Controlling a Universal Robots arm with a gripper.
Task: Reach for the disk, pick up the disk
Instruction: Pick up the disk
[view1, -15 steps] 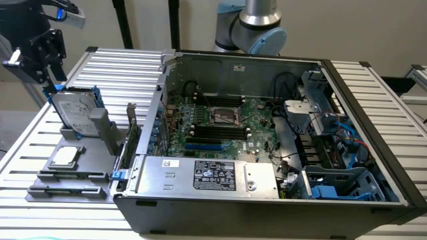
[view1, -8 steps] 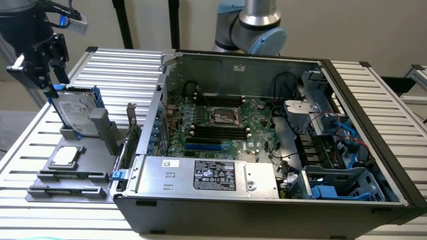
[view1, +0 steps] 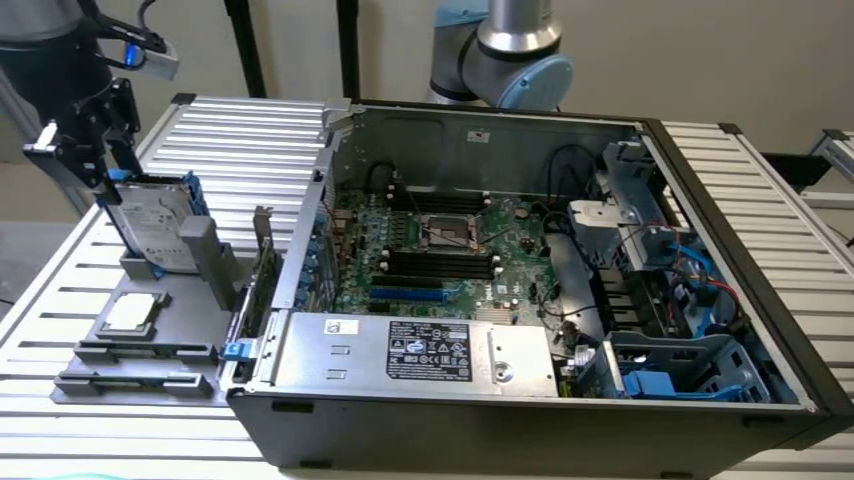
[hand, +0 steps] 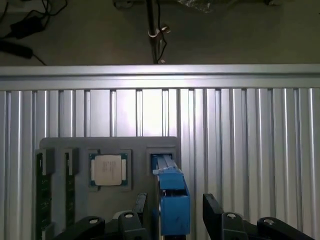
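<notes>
- Gripper (view1: 110, 172), black and two-fingered, at the exterior view's far left, low over the ribbed aluminium table (view1: 254, 130); jaws spread apart, gripping nothing.
- Directly beneath: flat silver-grey hard disk (view1: 150, 225) with a white label and a blue plastic bracket, upright on edge in a slot of the grey plastic fixture tray (view1: 134, 392), top edge reaching up between the fingers.
- Seen from the wrist view: blue bracket edge of the disk (hand: 173, 212) midway between the two black fingers (hand: 212, 210), with a gap on either side and no contact.
- Just beside the disk on the same tray: small square silver chip (view1: 130, 312), flat in its own recess; dark green memory sticks (hand: 42, 200) in further slots.
- Toward the exterior view's right: open black computer case (view1: 534, 440) on its side, with green motherboard (view1: 441, 240) exposed, silver power supply box (view1: 427, 350) along the near wall, blue plastic drive cage (view1: 687, 375) in the near right corner.
- Behind the case: silver-grey robot arm joint (view1: 514, 50).
</notes>
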